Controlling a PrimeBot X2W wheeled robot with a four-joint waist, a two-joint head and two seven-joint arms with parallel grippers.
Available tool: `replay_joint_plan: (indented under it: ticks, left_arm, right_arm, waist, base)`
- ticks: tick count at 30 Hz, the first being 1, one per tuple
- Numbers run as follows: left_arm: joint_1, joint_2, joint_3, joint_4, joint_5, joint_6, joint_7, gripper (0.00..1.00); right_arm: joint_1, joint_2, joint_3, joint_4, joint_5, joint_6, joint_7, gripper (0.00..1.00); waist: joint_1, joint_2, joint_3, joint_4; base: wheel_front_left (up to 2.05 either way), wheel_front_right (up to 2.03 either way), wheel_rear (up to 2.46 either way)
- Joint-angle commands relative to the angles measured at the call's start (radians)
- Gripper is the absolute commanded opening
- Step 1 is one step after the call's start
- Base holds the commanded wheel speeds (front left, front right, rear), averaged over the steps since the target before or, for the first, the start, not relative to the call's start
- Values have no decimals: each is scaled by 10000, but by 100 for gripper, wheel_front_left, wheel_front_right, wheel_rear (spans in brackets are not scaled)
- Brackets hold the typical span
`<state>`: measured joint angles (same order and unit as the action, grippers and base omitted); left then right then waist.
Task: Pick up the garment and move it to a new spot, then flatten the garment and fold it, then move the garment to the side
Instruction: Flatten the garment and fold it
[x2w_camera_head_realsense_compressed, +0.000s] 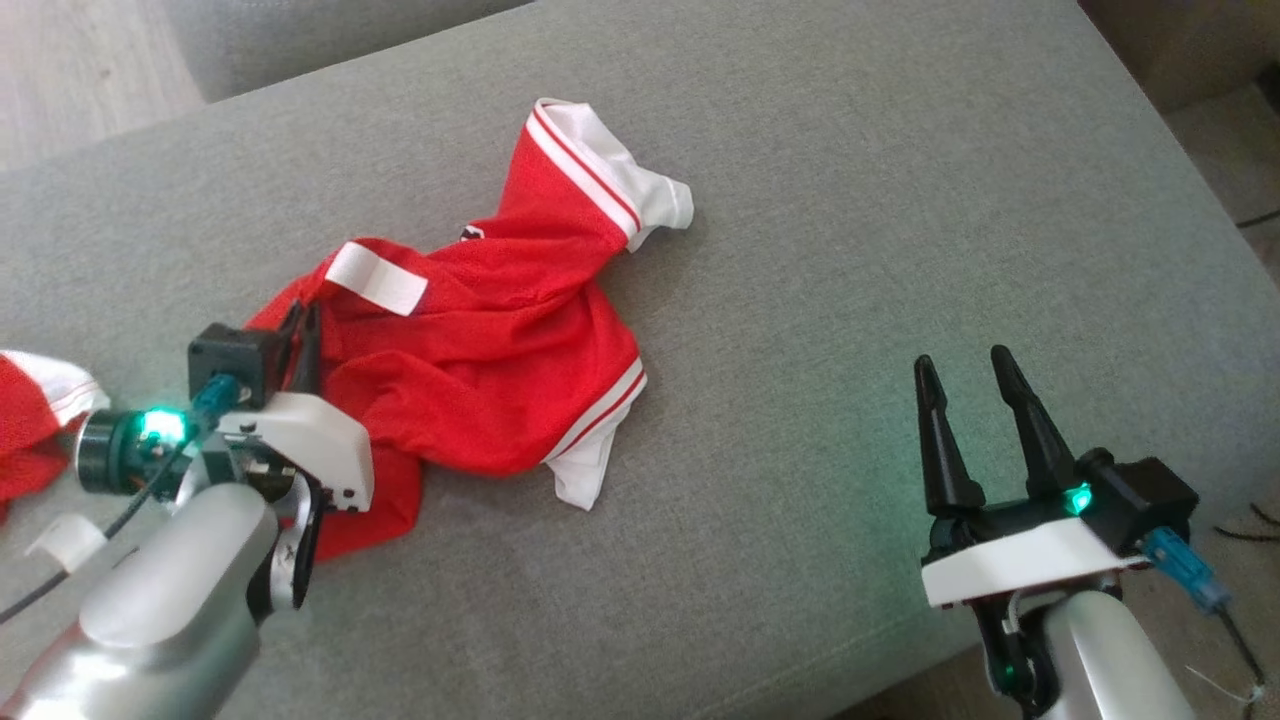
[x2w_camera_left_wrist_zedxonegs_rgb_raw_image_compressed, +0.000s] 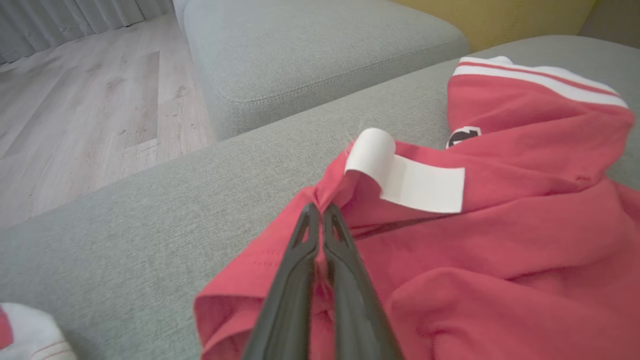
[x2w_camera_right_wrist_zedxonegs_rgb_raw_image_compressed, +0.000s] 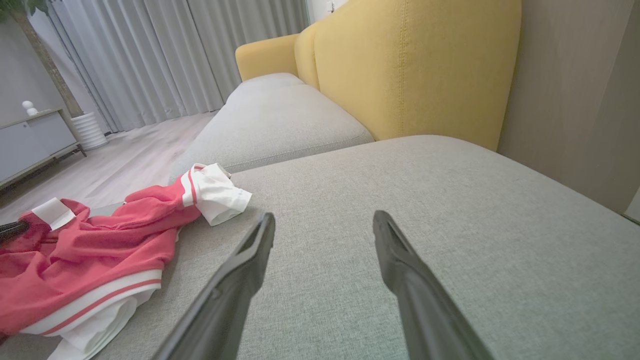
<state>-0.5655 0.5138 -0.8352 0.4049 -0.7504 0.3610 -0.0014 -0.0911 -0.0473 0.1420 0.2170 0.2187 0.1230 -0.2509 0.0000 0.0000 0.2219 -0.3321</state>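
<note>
**Left gripper pinches red garment; right gripper spread over bare cushion**

The garment (x2w_camera_head_realsense_compressed: 500, 370) lies crumpled on a grey cushion (x2w_camera_head_realsense_compressed: 850, 250), left of centre in the head view. It is red mesh cloth with white bands and thin red stripes at its ends. One banded end (x2w_camera_head_realsense_compressed: 620, 170) reaches toward the far edge of the cushion. Another (x2w_camera_head_realsense_compressed: 595, 450) lies flat on the near side, pointing toward the robot.

The left gripper (x2w_camera_head_realsense_compressed: 300, 330) is at the garment's left edge. In the left wrist view its two dark fingers (x2w_camera_left_wrist_zedxonegs_rgb_raw_image_compressed: 300, 280) are pressed together, with a ridge of red cloth caught between the tips. A white label (x2w_camera_left_wrist_zedxonegs_rgb_raw_image_compressed: 410, 180) curls up from the fabric just past the pinch and rests on the red cloth. The cloth around the fingers bunches into folds.

The right gripper (x2w_camera_head_realsense_compressed: 962, 362) is well apart from the garment, over the right part of the cushion. Its fingers are spread wide and nothing is between them. In the right wrist view the fingers frame bare grey fabric, and the garment lies off to that view's left.

A second red and white cloth (x2w_camera_head_realsense_compressed: 30, 420) shows at the left edge of the head view, just beside the left arm. Beyond the cushion are another grey seat (x2w_camera_left_wrist_zedxonegs_rgb_raw_image_compressed: 310, 55), a pale wood floor (x2w_camera_left_wrist_zedxonegs_rgb_raw_image_compressed: 90, 100), a yellow backrest (x2w_camera_right_wrist_zedxonegs_rgb_raw_image_compressed: 410, 65) and grey curtains (x2w_camera_right_wrist_zedxonegs_rgb_raw_image_compressed: 165, 55).
</note>
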Motion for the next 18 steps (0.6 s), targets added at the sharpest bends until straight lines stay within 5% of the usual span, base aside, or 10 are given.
replay_joint_plan:
  ticks: [1,9,18]
  left_arm:
    - [-285,466,480,-392,-111,42,11,0]
    - [230,1108,851,-2664,-746,-224,163,0]
    - [2016,3317,546,-7049,-1338,-233,1501,0]
  right_arm:
    - [-53,-29,133,-330,-55,77,-109,100]
    - [103,-29,69,-310,-91,77,-109,100]
    - [512,-29,-238,-356,-201,77,-109,100]
  waist:
    - [0,0,-41,62]
    - [0,0,-341,296]
    - [0,0,-730,630]
  base:
    - [0,0,0]
    - [0,0,0]
    - [0,0,0]
